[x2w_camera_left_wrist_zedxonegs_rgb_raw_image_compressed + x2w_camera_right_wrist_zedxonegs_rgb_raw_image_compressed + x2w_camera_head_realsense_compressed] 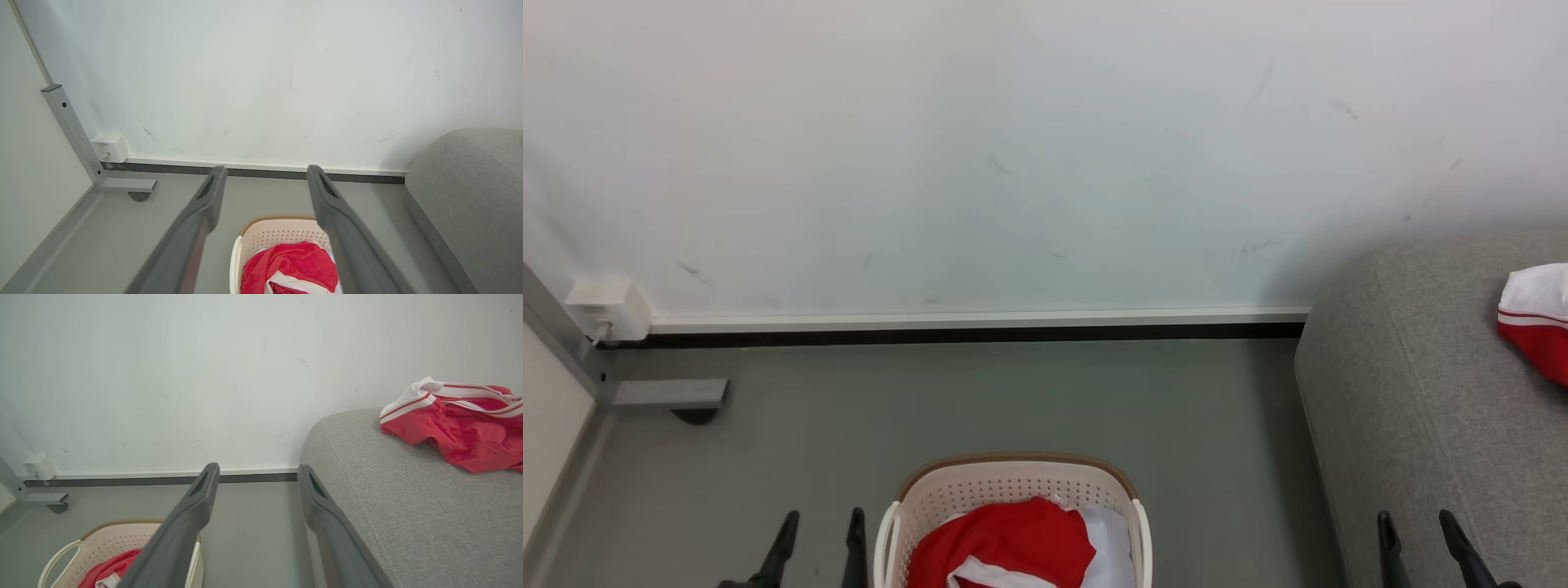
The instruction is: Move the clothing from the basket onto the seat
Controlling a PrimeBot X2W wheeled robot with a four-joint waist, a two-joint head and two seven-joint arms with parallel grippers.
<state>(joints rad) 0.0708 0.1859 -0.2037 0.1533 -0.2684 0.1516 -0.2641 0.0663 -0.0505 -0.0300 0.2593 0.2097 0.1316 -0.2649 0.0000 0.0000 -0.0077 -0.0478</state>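
Clothing [1013, 539], red and white, crumpled inside basket [1005, 483] on floor [1094, 392]. Second red piece [1539, 331] on sofa [1405, 392]. Left fingers [855, 543] beside basket, right fingers [1387, 547] before sofa edge; both pairs apart, holding nothing.

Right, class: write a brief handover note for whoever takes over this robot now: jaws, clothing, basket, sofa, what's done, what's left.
Left gripper: jaws open, empty, beside the basket.
Right gripper: jaws open, empty, near the sofa.
Done: one red-and-white garment lies on the sofa.
To do: red clothing in the basket, to be moved onto the sofa.
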